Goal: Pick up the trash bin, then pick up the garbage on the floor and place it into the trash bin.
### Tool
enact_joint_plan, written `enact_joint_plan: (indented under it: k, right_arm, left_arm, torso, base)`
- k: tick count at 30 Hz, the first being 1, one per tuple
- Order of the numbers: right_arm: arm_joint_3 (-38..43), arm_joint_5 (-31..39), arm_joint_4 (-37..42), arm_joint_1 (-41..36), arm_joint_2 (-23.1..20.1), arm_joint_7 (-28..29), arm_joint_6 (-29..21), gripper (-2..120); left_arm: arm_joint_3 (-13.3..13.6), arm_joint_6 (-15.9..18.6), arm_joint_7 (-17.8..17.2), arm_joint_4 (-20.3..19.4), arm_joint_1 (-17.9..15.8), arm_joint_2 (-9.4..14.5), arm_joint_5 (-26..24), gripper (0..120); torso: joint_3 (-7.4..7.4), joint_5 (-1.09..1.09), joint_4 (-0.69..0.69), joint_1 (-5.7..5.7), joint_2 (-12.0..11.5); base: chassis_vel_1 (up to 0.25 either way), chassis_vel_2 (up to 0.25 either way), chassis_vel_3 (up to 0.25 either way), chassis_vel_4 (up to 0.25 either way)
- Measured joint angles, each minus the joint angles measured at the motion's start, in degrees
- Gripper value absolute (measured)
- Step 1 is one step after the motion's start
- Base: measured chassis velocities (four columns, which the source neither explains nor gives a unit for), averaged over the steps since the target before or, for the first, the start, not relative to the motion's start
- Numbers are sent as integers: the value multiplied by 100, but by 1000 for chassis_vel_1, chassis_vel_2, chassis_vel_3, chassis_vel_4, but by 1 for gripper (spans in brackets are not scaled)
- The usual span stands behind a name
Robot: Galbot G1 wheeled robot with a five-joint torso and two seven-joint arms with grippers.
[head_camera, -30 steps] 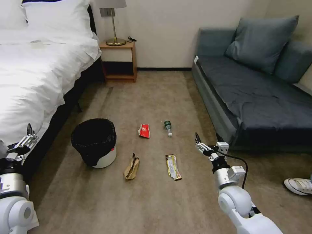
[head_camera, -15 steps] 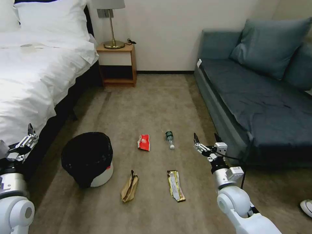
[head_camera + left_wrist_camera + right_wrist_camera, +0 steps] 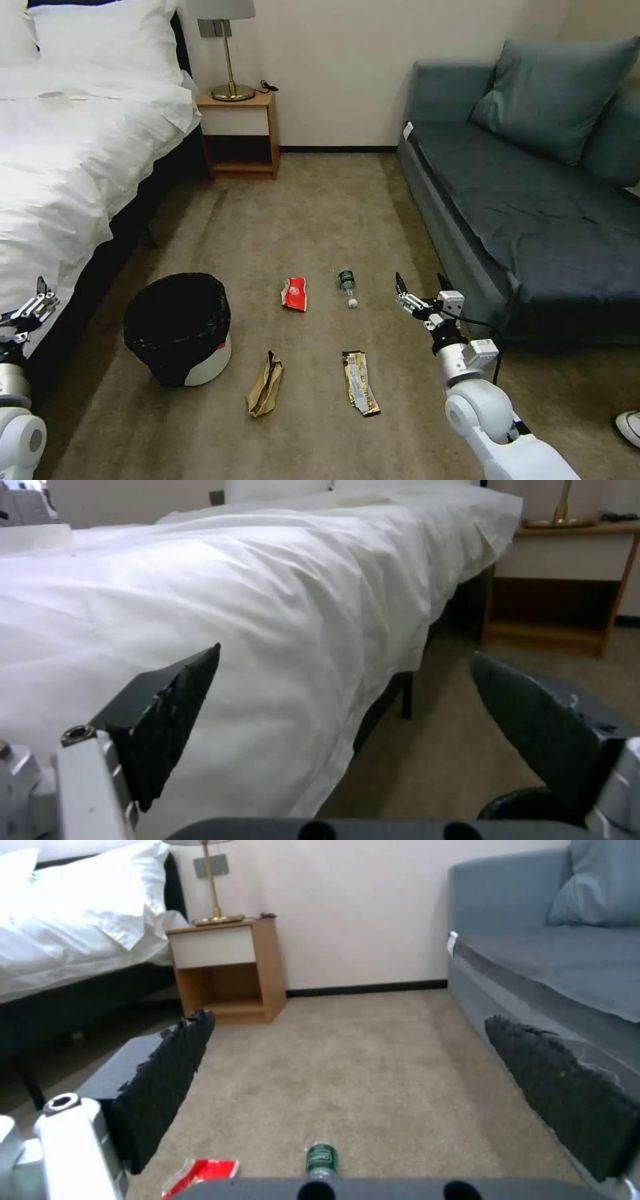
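A: Where does the trash bin (image 3: 179, 330) stand?

B: Upright on the carpet (image 3: 320, 213) beside the bed (image 3: 73, 167), its black liner folded over the rim. It is forward and to the right of the left gripper (image 3: 25, 312), which hovers at the bed's edge with its fingers spread and nothing between them.

A: And the other arm?

B: The right gripper (image 3: 421, 299) hangs raised near the sofa (image 3: 533, 213), fingers likewise spread wide and empty. The bin is well apart from it, across the litter, so the left arm is plainly the nearer one.

A: The garbage?

B: Four pieces on the floor between the grippers: a crumpled paper bag (image 3: 266, 393) just beside the bin, a red packet (image 3: 295, 294), a small bottle (image 3: 347, 287) and a flat wrapper (image 3: 360, 391). The bottle and wrapper both lie with their long axes pointing roughly away from the robot; the bottle's cap seems to face the robot, though that is hard to be sure of
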Motion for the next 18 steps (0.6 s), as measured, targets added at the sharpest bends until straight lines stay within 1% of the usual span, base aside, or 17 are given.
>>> enact_joint_plan:
  k: [1, 3, 4, 5, 6, 7, 8, 9, 11, 12, 14, 15, 17, 18]
  right_arm:
    - [0, 0, 0, 0, 0, 0, 0, 100]
    - [1, -5, 3, -54, -10, -32, 18, 100]
    - [1, -5, 3, -54, -10, -32, 18, 100]
    - [8, -14, 16, -99, -16, -52, 29, 100]
    - [19, -19, 21, -129, -20, -59, 34, 100]
    - [19, -19, 21, -129, -20, -59, 34, 100]
    - [34, -21, 26, -154, -22, -66, 41, 100]
    - [34, -21, 26, -154, -22, -66, 41, 100]
    - [73, -24, 41, -214, -35, -87, 67, 100]
    - [73, -24, 41, -214, -35, -87, 67, 100]
    - [97, -48, 46, -283, -17, -112, 96, 100]
    - [97, -48, 46, -283, -17, -112, 96, 100]
    - [101, -83, 11, -317, 69, -138, 126, 100]
    - [101, -83, 11, -317, 69, -138, 126, 100]
  left_arm:
    - [0, 0, 0, 0, 0, 0, 0, 100]
    - [66, 123, -58, 65, -29, 161, -140, 100]
    - [66, 123, -58, 65, -29, 161, -140, 100]
    - [170, 238, -108, 145, -74, 286, -266, 100]
    - [248, 353, -177, 202, -122, 353, -406, 100]
    - [248, 353, -177, 202, -122, 353, -406, 100]
    - [318, 462, -239, 256, -172, 397, -542, 100]
    - [318, 462, -239, 256, -172, 397, -542, 100]
    - [517, 677, -385, 452, -309, 489, -828, 100]
    - [517, 677, -385, 452, -309, 489, -828, 100]
    - [786, 791, -461, 749, -501, 610, -921, 100]
    - [786, 791, -461, 749, -501, 610, -921, 100]
    - [1022, 815, -496, 1010, -693, 718, -922, 100]
    - [1022, 815, -496, 1010, -693, 718, -922, 100]
  torso:
    - [0, 0, 0, 0, 0]
    - [0, 0, 0, 0, 0]
    - [0, 0, 0, 0, 0]
    - [0, 0, 0, 0, 0]
    - [0, 0, 0, 0, 0]
    - [0, 0, 0, 0, 0]
    - [0, 0, 0, 0, 0]
    - [0, 0, 0, 0, 0]
    - [0, 0, 0, 0, 0]
    - [0, 0, 0, 0, 0]
    - [0, 0, 0, 0, 0]
    - [0, 0, 0, 0, 0]
    - [0, 0, -1, 0, 0]
    - [0, 0, -1, 0, 0]
  base:
    - [0, 0, 0, 0]
    - [0, 0, 0, 0]
    - [0, 0, 0, 0]
    - [0, 0, 0, 0]
    - [0, 0, 0, 0]
    - [0, 0, 0, 0]
    - [0, 0, 0, 0]
    - [0, 0, 0, 0]
    - [0, 0, 0, 0]
    - [0, 0, 0, 0]
    - [0, 0, 0, 0]
    - [0, 0, 0, 0]
    - [0, 0, 0, 0]
    - [0, 0, 0, 0]
